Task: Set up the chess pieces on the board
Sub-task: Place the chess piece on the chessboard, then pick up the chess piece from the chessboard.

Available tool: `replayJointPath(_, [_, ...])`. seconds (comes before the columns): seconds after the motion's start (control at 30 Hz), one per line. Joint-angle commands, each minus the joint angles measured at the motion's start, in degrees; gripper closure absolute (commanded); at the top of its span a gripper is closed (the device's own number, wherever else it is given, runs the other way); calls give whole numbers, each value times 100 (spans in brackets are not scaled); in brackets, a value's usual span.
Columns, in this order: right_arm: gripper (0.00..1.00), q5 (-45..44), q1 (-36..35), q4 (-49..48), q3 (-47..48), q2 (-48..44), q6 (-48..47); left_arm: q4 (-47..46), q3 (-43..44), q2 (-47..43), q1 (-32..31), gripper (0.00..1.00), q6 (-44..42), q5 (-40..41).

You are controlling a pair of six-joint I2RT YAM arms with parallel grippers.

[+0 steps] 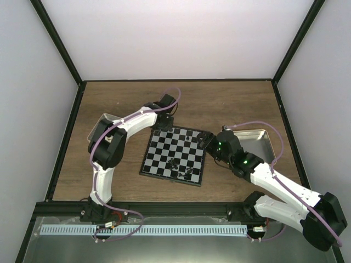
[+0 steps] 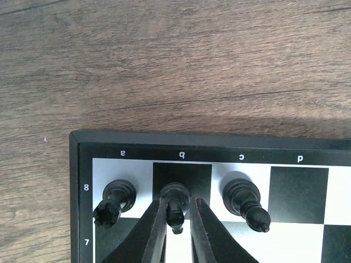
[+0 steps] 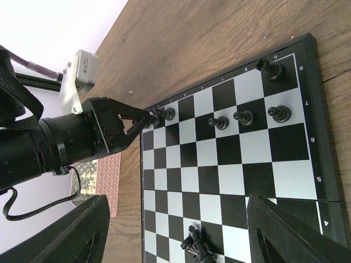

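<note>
Left end effector: closed onto 1 black piece, square b8, beside far rim of board.
Clearance: a8 piece and c8 piece flank it, apart.
Right end effector: spread wide, holding nothing, above board's right rim.
Board position: middle of table.

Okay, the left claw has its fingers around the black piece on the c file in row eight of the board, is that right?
Not quite: the left claw has its fingers around the black piece on the b file, not c, in row eight of the board. The left wrist view shows the rim letters; the c-file piece stands free.
</note>
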State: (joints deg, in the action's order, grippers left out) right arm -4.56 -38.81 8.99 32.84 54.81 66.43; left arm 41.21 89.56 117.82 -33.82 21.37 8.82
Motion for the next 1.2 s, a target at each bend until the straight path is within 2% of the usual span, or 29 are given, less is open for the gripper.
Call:
replayJointPath(0.0, [30, -158, 14, 109, 23, -12, -86, 46, 143, 43, 25, 83, -10, -12])
replayJointPath(0.1, [30, -177, 11, 150, 46, -27, -102, 67, 175, -72, 29, 78, -10, -82])
replayJointPath(0.27, [30, -109, 14, 173, 113, -27, -359, 90, 307, -359, 28, 77, 6, -226])
replayJointPath(0.47, [30, 335, 18, 321, 426, 267, -1276, -34, 156, -989, 26, 76, 82, -271])
replayJointPath(0.63, [39, 660, -118, 854, 747, 945, -1466, -895, -863, -2133, 16, 69, 50, -672])
replayJointPath(0.73, [43, 333, -521, 1236, 937, 1267, -1318, -1419, -1613, -2898, 21, 67, -8, -904])
replayJointPath(0.93, [51, -209, -1150, 2237, 1090, 1654, -690, -2104, -2585, -4287, 25, 59, -192, -1037])
replayJointPath(1.17, [55, 392, -1472, 1927, 755, 1981, -78, -2592, -3157, -5184, 25, 50, -358, -1190])
